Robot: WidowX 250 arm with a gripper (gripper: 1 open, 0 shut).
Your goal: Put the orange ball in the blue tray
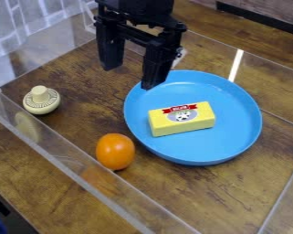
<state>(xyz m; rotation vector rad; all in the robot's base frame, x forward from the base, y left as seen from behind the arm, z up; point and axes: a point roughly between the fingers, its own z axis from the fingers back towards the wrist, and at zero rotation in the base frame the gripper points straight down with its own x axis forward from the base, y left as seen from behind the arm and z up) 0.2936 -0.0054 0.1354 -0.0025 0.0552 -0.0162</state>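
Note:
The orange ball (114,151) rests on the wooden table just off the left rim of the blue tray (240,128). A yellow rectangular block (182,119) lies inside the tray near its middle. My gripper (132,71) hangs above the table at the tray's upper-left edge, pointing down, with its two black fingers (157,66) spread wide and nothing between them. It stands well behind and above the ball, not touching it.
A cream ridged knob-topped object (40,100) sits at the left on the table. A clear plastic wall (63,151) runs along the front-left edge, close to the ball.

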